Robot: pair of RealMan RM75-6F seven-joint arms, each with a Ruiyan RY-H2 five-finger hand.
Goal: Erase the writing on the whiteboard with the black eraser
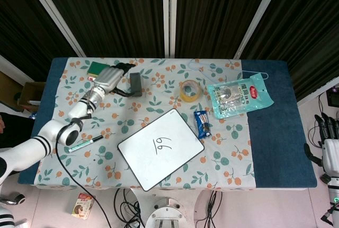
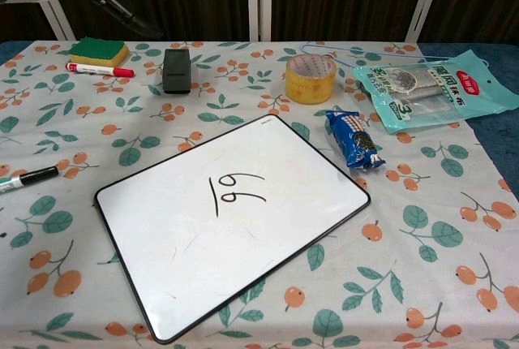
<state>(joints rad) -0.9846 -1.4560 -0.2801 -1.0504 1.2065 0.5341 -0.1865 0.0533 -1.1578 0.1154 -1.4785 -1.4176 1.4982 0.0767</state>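
**Left hand poised by the eraser, writing not yet wiped**

The table (image 1: 275, 132) carries a floral cloth (image 2: 454, 284) under everything, a soft bed that should keep flat items from skating. The whiteboard (image 1: 161, 149) lies flat and skewed at the near middle, within reach of either arm, its dark scribble (image 2: 233, 191) untouched at its centre. That placement suits wiping: nothing rests on the board.

At the far right lies a sealed teal packet (image 2: 430, 88); through its clear window a greyish, metallic-looking content shows, though what exactly I cannot tell. Beside it sit a roll of yellow tape (image 2: 310, 78) and a blue snack wrapper (image 2: 353, 140), the wrapper just off the board's right corner.

The left hand (image 1: 108, 78) hangs above the cloth at the far left, fingers loosely apart and holding nothing, dark fingertips next to the black eraser (image 2: 177, 70); contact cannot be made out. The eraser lies flat, well apart from the board, so it must be grasped and carried over. The right hand (image 1: 327, 142) idles off the table's right edge, empty, fingers extended.

A green-and-yellow sponge (image 2: 99, 49), a red marker (image 2: 99, 69) and a black-capped marker (image 1: 85, 143) lie to the left.
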